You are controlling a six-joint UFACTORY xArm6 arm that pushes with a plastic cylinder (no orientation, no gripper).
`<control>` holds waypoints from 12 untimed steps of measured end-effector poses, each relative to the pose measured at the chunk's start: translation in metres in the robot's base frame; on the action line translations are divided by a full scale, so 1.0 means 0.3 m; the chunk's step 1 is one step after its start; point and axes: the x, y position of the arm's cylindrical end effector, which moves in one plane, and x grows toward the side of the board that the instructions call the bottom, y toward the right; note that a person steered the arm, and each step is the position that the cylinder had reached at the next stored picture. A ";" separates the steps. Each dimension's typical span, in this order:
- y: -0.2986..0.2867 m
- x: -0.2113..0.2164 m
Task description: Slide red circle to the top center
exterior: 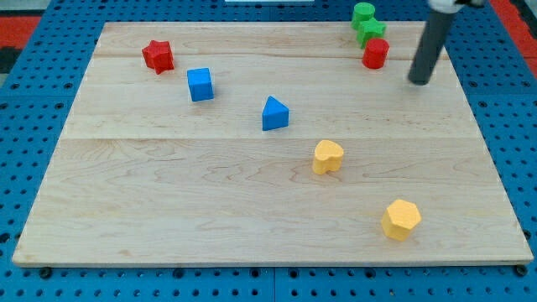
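The red circle (376, 53) stands near the view's top right, just below a green star-shaped block (369, 33) and a green circle (363, 13), touching or almost touching the star. My tip (419, 81) is on the board to the right of the red circle and slightly lower, apart from it by a small gap. The rod rises up and to the right out of the view.
A red star (158, 56) sits at the top left, a blue cube (200, 85) below and right of it, a blue triangle (274, 114) near the middle. A yellow heart (327, 157) and a yellow hexagon (401, 219) lie at the lower right. The wooden board (168, 193) lies on a blue pegboard.
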 end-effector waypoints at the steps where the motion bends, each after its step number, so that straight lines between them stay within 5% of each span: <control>1: -0.059 -0.183; 2: -0.239 -0.282; 5: 0.039 -0.276; 7: -0.144 -0.246; 10: -0.125 -0.095; 12: -0.454 -0.314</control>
